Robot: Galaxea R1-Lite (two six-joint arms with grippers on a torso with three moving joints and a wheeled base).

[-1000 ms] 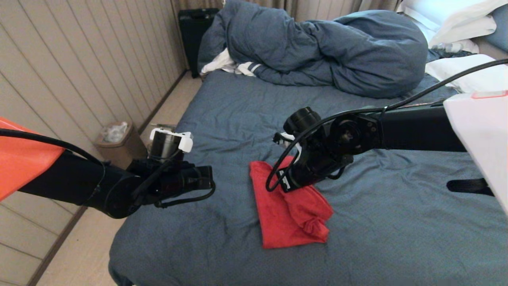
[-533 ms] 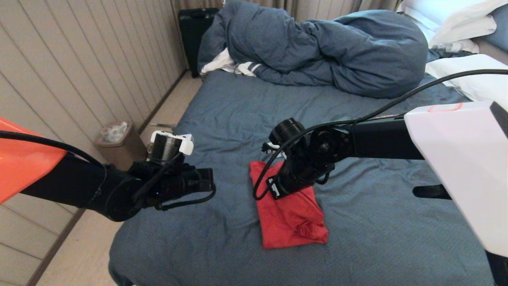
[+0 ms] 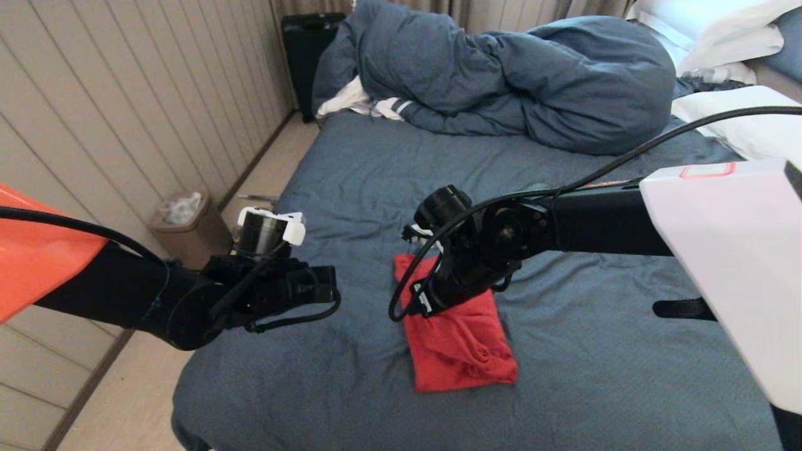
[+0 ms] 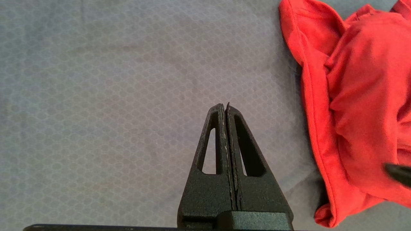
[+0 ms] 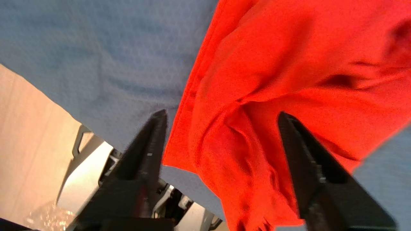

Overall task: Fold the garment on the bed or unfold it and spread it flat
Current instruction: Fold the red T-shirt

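Right claw (image 5: 222, 113): jaws well apart, nothing between them, poised just above the far left part of the red short-sleeved cotton T-shirt (image 3: 460, 347), one finger over bare sheet just outside the shirt's edge, the other over rumpled cloth further in. Left claw (image 4: 225, 107): jaws pressed together, empty, parked low over bare sheet just beside the shirt's left edge, touching no cloth. Shirt itself: lying on the near middle of the large bed with its wrinkled dark blue-grey sheet (image 3: 595, 376), gathered into a compact, roughly rectangular packet, straight along the left edge, lumpy and twisted toward the near right corner, no lettering showing. Well apart from it, at the far end: bunched dark blue-grey duvet (image 3: 532, 81), white striped cloth (image 3: 376, 103) tucked against it, white pillows (image 3: 739, 37) at the far right. Beyond the bed's left side, on the floor: small brown waste bin (image 3: 185, 219). Looks like folding, late in the job, at a point between grips, with the packet small but not yet neat. Probably calls next for lowering the right claw onto one clear edge or layer, closing on that alone, then drawing it across to flatten the twisted corner. Worth taking only the shirt, not the sheet beneath, since both are soft and lie touching. Hard to tell how many layers sit under the open jaws.
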